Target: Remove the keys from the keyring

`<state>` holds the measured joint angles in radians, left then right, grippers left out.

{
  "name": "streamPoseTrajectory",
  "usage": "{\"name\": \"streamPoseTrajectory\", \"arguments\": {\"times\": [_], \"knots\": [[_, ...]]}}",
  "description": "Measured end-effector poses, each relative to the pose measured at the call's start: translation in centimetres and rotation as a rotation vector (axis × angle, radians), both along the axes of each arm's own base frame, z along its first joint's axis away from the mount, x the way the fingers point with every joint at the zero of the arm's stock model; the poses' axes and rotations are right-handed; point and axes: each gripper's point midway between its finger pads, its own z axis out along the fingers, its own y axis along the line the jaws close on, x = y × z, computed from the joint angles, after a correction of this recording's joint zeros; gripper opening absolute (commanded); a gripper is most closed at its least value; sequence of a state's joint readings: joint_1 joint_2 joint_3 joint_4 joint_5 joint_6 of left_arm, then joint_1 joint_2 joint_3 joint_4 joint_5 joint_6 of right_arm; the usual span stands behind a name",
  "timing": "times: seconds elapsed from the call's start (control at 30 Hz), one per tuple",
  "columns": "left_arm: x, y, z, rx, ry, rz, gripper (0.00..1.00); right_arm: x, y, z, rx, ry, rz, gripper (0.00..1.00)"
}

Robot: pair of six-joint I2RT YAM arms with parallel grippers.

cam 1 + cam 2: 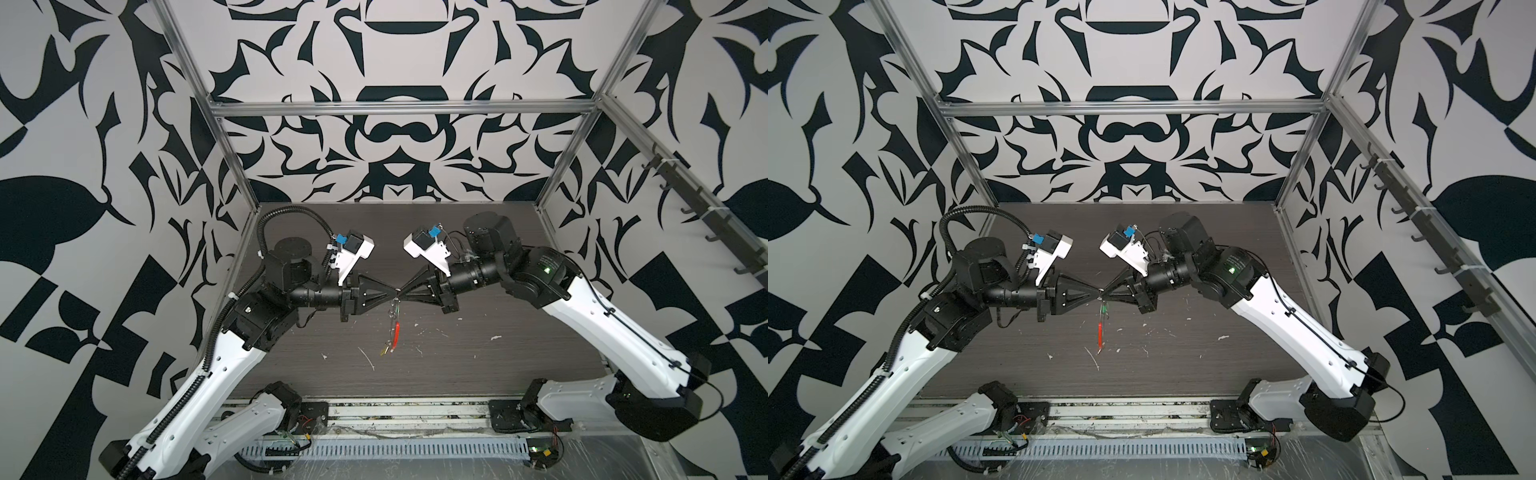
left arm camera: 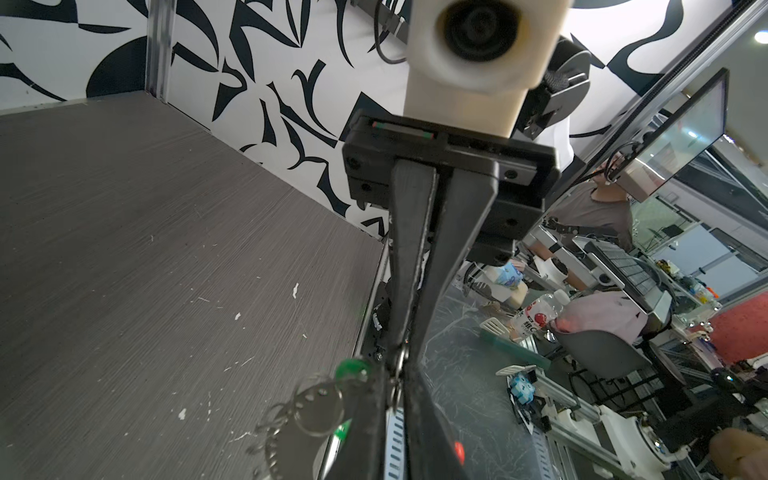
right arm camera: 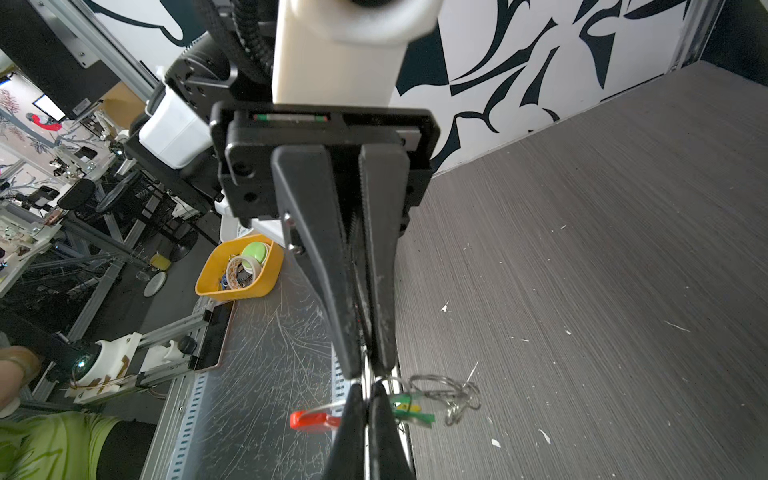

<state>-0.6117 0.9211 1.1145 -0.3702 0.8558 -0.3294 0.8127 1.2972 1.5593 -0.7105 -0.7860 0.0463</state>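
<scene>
In both top views my left gripper (image 1: 395, 292) and my right gripper (image 1: 402, 292) meet tip to tip above mid table. The keyring hangs below them, its red sleeve (image 1: 397, 332) (image 1: 1100, 334) pointing down. In the right wrist view my right gripper (image 3: 365, 388) is shut on the keyring's thin wire, which runs to the red sleeve (image 3: 309, 419). In the left wrist view my left gripper (image 2: 397, 376) is closing on a silver ring. The green key (image 2: 352, 369) (image 3: 409, 411) sits beside the jaws. The yellow key (image 1: 384, 351) dangles lowest. Bare silver rings (image 3: 449, 395) hang alongside.
The dark wood-grain table (image 1: 498, 353) carries white flecks. Aluminium frame posts (image 1: 232, 166) stand at the back corners, and a slotted metal rail (image 1: 395, 451) runs along the front. A yellow bin (image 3: 239, 274) sits outside the cell.
</scene>
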Motion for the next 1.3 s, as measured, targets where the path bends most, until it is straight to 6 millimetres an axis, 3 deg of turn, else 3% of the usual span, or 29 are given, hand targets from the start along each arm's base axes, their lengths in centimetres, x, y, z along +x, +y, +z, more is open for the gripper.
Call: {"name": "streamPoseTrajectory", "arguments": {"times": [0.33,0.47,0.6,0.8,1.07,1.3], "knots": [[0.5,-0.2,-0.5,0.017,0.01,0.004,0.0,0.2,0.2,-0.5,-0.04,0.026,-0.006,0.01],[0.5,0.2,-0.2,-0.012,-0.039,0.035,0.0,0.5,0.4,-0.2,-0.037,-0.029,-0.041,0.3],[0.4,0.8,0.1,-0.048,-0.097,0.075,0.0,1.4,0.0,0.1,0.002,-0.108,-0.126,0.43],[0.2,1.4,0.9,-0.104,-0.171,0.115,0.0,2.6,-2.0,0.5,0.066,-0.212,-0.28,0.45],[-0.6,1.5,2.0,-0.154,-0.208,0.08,0.0,1.5,-0.9,-1.5,0.118,-0.204,-0.187,0.5],[-1.3,1.3,2.1,-0.171,-0.197,0.026,0.0,0.7,-0.4,-1.4,0.141,-0.195,-0.128,0.51]]}}
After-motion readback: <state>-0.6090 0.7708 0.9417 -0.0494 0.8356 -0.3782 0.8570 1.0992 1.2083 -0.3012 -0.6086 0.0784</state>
